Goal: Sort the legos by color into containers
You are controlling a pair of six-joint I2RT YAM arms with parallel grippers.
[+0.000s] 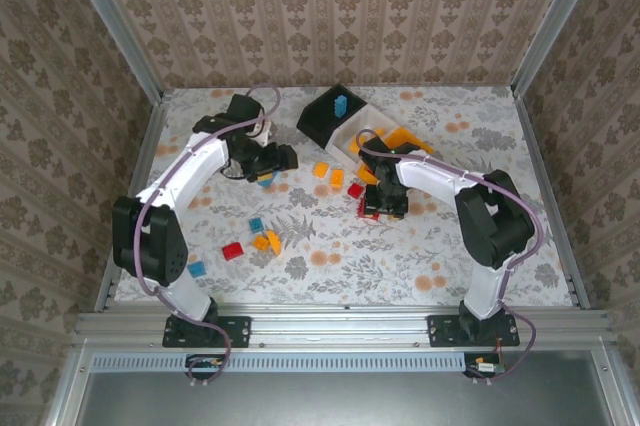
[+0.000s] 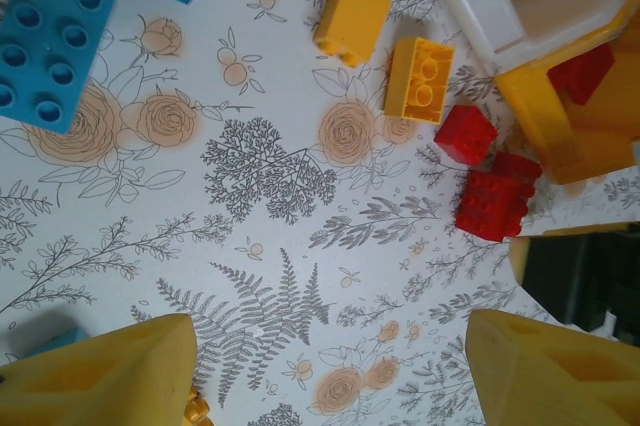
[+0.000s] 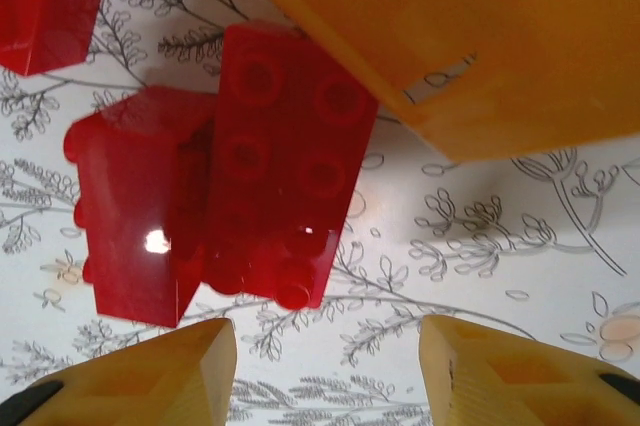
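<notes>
Legos in red, blue and orange lie scattered on the floral table (image 1: 330, 246). Three containers stand at the back: black bin (image 1: 322, 116), white bin (image 1: 362, 132), orange-yellow bin (image 1: 408, 142). My right gripper (image 3: 325, 376) is open, low over the cloth, with two red legos (image 3: 285, 166) (image 3: 135, 206) just ahead of its fingertips and nothing between them; the orange-yellow bin's wall (image 3: 480, 36) is beside them. My left gripper (image 2: 330, 376) hangs open over bare cloth, a blue lego (image 2: 50, 41) ahead on its left and two orange legos (image 2: 352, 18) (image 2: 420, 78) ahead on its right.
A blue lego (image 1: 341, 104) stands in the black bin, and a red one (image 2: 580, 71) lies in the orange-yellow bin (image 2: 560, 136). Loose legos sit near the front left: red (image 1: 232, 251), blue (image 1: 196, 269), orange (image 1: 266, 241). Metal rails edge the table.
</notes>
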